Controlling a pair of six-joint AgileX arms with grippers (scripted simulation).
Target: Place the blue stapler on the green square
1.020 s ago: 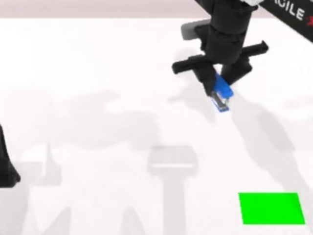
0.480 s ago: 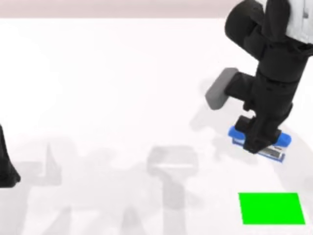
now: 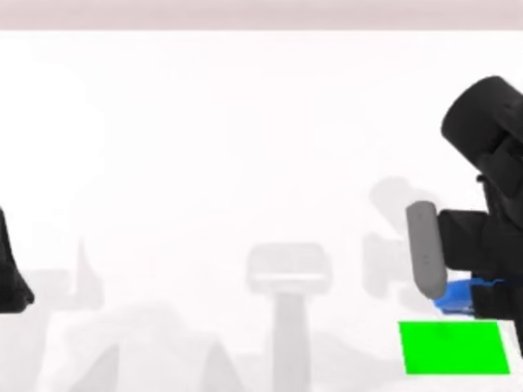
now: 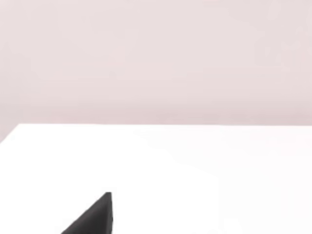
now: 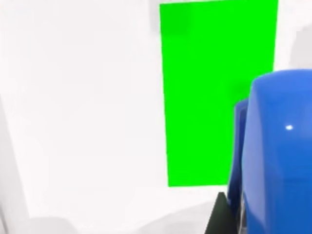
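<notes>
right gripper (image 3: 482,298) clamped on the blue stapler (image 3: 459,296), just short of the green square (image 3: 453,347).
your stapler hangs beside the far edge, not over it; release now and it likely lands half off. left gripper (image 3: 12,282) parked at left, fingers: can't tell.

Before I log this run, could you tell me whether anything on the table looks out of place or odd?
Nothing stands out. The right gripper holds the blue stapler at the far edge of the green square, not yet on it. The left arm is parked at the table's left edge.
</notes>
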